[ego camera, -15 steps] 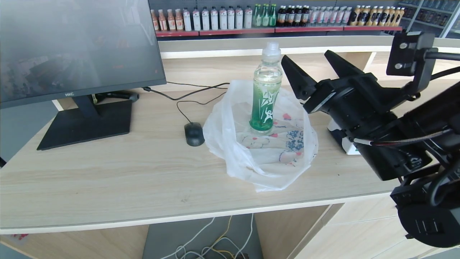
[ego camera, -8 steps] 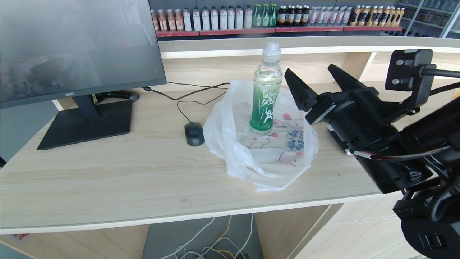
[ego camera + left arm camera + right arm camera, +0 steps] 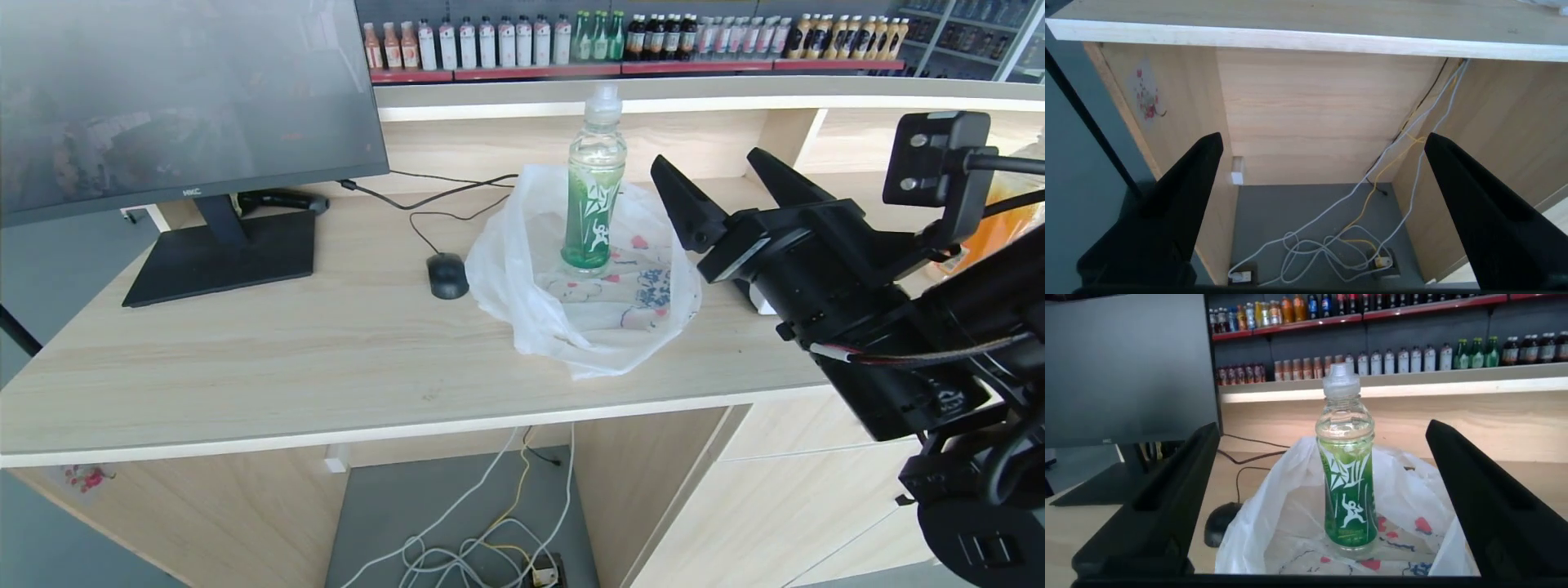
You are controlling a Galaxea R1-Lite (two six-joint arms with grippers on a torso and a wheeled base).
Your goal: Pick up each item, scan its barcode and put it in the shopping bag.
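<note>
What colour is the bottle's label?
The label is green with white markings; the right wrist view shows it best.

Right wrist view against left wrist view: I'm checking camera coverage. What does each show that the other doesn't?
Right wrist view: the green drink bottle standing upright in the shopping bag, a mouse, a monitor and stocked shelves. Left wrist view: cables on the floor under the counter and a sticker on its side panel. Both: the wooden counter, plus an open hand: the right hand and the left hand.

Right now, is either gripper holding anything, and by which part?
Nothing: left gripper and right gripper both open; green-labelled clear plastic bottle stands free in white plastic bag.
</note>
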